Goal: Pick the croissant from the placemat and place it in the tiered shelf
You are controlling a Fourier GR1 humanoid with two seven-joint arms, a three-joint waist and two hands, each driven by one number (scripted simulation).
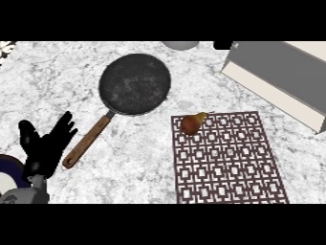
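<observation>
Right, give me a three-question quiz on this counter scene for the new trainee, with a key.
1. True or false: the croissant lies on the placemat, near its far left corner.
2. Which hand is in view? A) the left hand, fingers straight and pointing up, B) the right hand
3. Fill in: the brown wooden handle belongs to the ____.

Key
1. True.
2. A. It shows at the view's left, beside the handle of the frying pan; the right hand is out of view.
3. Frying pan. The shelf stands at the far right, holding nothing that can be seen.
</observation>
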